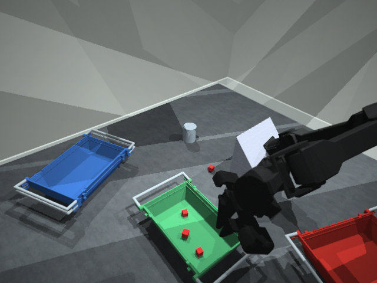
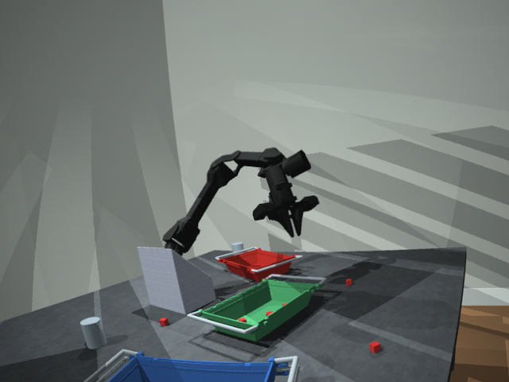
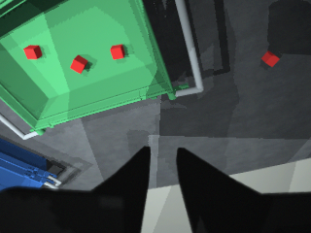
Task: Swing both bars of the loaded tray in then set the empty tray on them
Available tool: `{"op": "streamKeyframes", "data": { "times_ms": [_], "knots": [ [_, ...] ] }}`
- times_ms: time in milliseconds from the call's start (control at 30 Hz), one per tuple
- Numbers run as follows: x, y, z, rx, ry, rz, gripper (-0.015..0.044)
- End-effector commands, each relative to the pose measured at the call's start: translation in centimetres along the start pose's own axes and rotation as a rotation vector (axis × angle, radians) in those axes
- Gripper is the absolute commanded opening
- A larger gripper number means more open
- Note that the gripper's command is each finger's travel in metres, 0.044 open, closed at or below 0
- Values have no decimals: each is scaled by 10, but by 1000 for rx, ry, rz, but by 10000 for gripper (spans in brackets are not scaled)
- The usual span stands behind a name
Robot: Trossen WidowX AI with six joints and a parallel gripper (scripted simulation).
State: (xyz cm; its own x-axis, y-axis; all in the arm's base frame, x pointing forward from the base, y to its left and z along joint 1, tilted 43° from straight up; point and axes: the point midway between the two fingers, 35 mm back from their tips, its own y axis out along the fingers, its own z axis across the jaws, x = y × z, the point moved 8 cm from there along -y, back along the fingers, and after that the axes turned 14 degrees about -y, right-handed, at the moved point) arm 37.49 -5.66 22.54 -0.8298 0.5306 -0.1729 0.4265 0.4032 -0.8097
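The green tray (image 1: 196, 199) (image 2: 283, 321) (image 3: 97, 109) holds three small red blocks (image 1: 185, 233). Its blue-side wire bar (image 1: 158, 185) (image 2: 222, 324) (image 3: 12, 127) and its other bar (image 1: 231, 269) (image 2: 296, 278) (image 3: 190, 45) both stand out past its ends. An empty blue tray (image 1: 73, 170) (image 2: 205, 370) (image 3: 19, 167) and a red tray (image 1: 340, 240) (image 2: 262, 259), with no blocks visible in it, stand on either side, their bars outward. My gripper (image 1: 219, 232) (image 2: 295, 235) (image 3: 163, 153) points down high above the trays, fingers slightly apart, with nothing between them. The arm hides part of the green rim in the top view.
A pale wedge-shaped block (image 1: 257, 140) (image 2: 162, 279) stands near the arm's base. One grey cylinder (image 1: 189, 133) (image 2: 93, 333) stands behind the trays; another (image 2: 237, 247) is beyond the red tray. Loose red blocks (image 2: 164, 321) (image 2: 348, 281) (image 2: 374, 347) lie on the table around the green tray.
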Motion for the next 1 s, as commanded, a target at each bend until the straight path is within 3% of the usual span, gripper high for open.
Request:
{"op": "streamKeyframes", "data": {
  "times_ms": [0, 133, 500, 967],
  "knots": [
    [24, 57, -20, -146, -299, -269, 85],
    [36, 78, -26, -223, -406, -365, 85],
    [37, 81, -27, -223, -406, -365, 85],
    [60, 133, -35, -225, -406, -365, 85]
  ]
}}
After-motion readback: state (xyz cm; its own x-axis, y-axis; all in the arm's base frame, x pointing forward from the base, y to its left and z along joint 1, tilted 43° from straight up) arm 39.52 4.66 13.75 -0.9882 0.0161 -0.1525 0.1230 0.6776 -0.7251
